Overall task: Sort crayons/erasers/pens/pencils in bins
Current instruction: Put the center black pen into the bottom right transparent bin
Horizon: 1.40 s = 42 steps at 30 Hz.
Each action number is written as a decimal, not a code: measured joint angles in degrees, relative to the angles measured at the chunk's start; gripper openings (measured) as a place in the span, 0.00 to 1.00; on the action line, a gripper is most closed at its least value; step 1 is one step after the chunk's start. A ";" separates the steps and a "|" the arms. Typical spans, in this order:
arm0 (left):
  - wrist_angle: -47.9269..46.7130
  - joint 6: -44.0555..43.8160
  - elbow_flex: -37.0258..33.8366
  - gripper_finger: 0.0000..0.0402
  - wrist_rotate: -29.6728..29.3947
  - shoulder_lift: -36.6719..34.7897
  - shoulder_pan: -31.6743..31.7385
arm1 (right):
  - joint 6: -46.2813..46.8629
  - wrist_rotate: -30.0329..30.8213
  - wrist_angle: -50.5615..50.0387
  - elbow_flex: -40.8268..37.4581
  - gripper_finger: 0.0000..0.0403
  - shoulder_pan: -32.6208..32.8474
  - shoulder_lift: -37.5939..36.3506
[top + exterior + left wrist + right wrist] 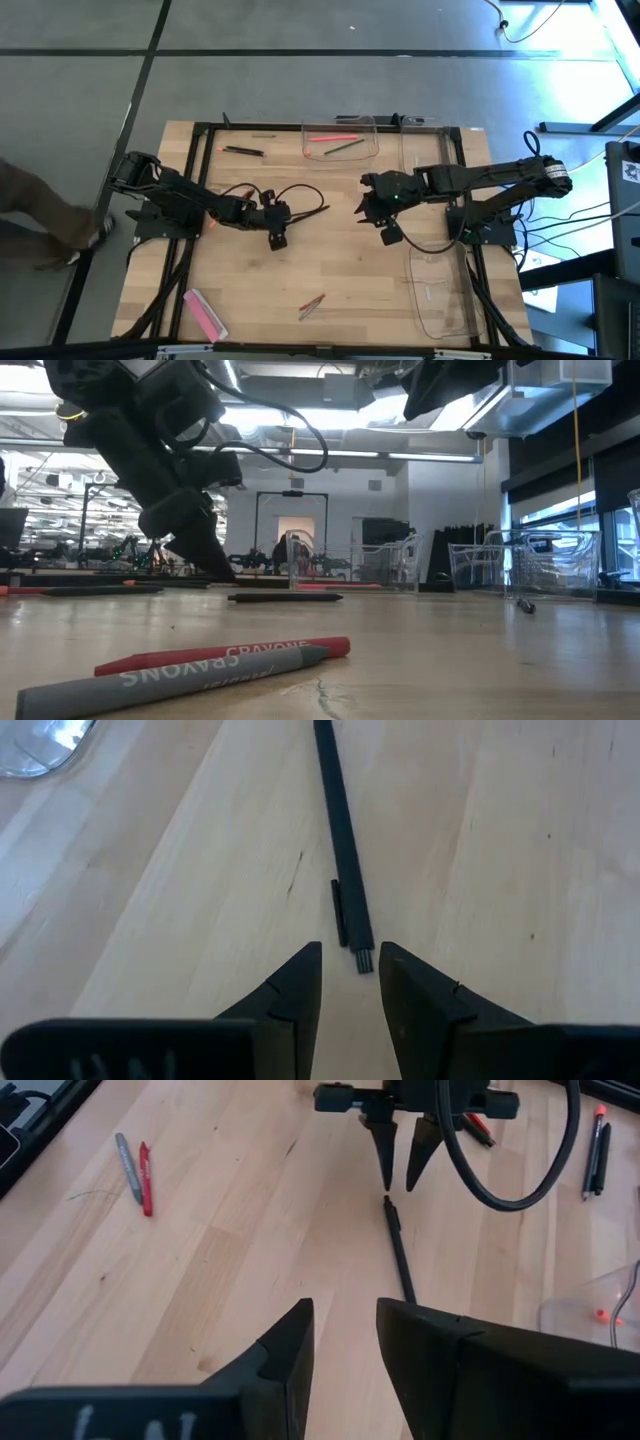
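– Since the left arm is the one lined up, where does the pen lie from its jaws?

– Dead ahead. I see the black pen [345, 850] flat on the tabletop [350, 270], its clip end just beyond the tips of the left gripper [350, 955]. Its long axis runs straight away from me, in line with the jaws, not across them. They stand spread with a narrow gap and hold nothing.

– And the right arm?

– The right gripper [345, 1310] sits past the pen's other end, farther off, with its jaws also apart and empty. I judge the left arm the nearer. Either I push forward along the pen or I turn the wrist to straddle it.

– Give me the count.

– One pen between the arms. One eraser [205, 313], the flat pink block, lies well away from the pen, toward the near edge on the left arm's side. Two crayons, one red [230, 653] and one grey [170, 680], lie touching on the pen's near side. Two more dark sticks [597, 1150], one orange-tipped, lie on the pen's far side.

– Bins?

– I make out two for certain. One bin [365, 130] lies beyond the pen at the far edge, with a red stick and a green stick in it. A second bin [445, 310] lies on the right arm's side of the pen, toward the near edge. A third I can't place with confidence.
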 joint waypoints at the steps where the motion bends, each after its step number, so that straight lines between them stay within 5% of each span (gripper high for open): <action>1: -0.02 0.00 0.00 0.24 0.00 0.00 0.00 | -0.01 0.00 0.00 0.00 0.28 0.00 0.00; 42: 4.78 -0.55 0.11 0.24 0.09 6.29 -0.02 | -0.18 0.00 0.45 -0.02 0.28 0.00 0.04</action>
